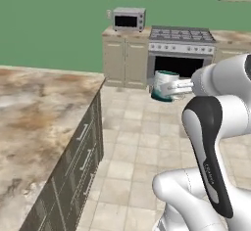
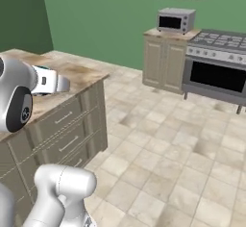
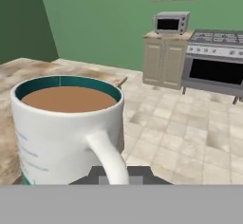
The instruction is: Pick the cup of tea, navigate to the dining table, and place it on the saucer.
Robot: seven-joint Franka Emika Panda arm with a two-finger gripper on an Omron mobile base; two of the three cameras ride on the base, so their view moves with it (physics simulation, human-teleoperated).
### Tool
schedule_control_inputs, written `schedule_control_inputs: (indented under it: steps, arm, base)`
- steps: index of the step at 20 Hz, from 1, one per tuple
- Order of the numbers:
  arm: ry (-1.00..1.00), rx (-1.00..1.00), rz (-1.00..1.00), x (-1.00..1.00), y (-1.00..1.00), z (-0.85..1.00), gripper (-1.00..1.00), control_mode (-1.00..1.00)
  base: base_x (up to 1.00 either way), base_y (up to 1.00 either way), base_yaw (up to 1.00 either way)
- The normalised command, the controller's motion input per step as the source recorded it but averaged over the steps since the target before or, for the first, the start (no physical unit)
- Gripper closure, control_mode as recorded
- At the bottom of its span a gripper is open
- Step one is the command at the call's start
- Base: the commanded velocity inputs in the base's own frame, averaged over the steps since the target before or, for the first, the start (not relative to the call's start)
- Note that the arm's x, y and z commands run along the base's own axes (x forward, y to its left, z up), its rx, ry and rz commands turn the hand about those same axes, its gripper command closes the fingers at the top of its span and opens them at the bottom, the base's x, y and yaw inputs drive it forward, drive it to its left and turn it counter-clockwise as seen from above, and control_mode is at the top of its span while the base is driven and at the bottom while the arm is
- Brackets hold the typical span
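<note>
Tea, brown and smooth, fills the cup of tea (image 3: pixel 66 128) almost to the top. The cup is round and white, shiny like china, with a teal-green inside rim and a curved white handle sticking out toward the hand camera. There are faint pale marks on its side, too blurry to read.

From the left base view the cup (image 1: pixel 164 85) hangs upright in the air over the tiled floor, out in front of the oven. It has a teal-green band at the bottom there. The pincer (image 1: pixel 172 88) is clamped on the cup, with white fingers (image 1: pixel 179 84) pressed against its side.

A surface (image 1: pixel 34 122) with a marbled brown and beige stone top stands to the left. Its front has dark grey drawers (image 1: pixel 81 159) with thin silver handles. The cup is off past its end, not over it.

The floor (image 2: pixel 163 154) is made of square beige tiles. Against the green wall stands a silver stove (image 2: pixel 218 62) with a black oven door, next to a tan cabinet (image 2: pixel 163 62). A grey boxy microwave (image 2: pixel 175 20) sits on top of the cabinet.
</note>
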Motion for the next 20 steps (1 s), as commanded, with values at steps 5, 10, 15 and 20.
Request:
schedule_control_inputs:
  steps: [5,10,15,20]
  arm:
    - [0.0,0.0,0.0,0.0,0.0,0.0,1.0,1.0]
    - [0.0,0.0,0.0,0.0,0.0,0.0,1.0,1.0]
    - [0.0,0.0,0.0,0.0,0.0,0.0,1.0,1.0]
    - [0.0,0.0,0.0,0.0,0.0,0.0,1.0,1.0]
  base:
    - [1.0,-0.53,0.13]
    - [1.0,-0.73,0.21]
    - [1.0,-0.83,0.3]
    - [1.0,-0.79,0.35]
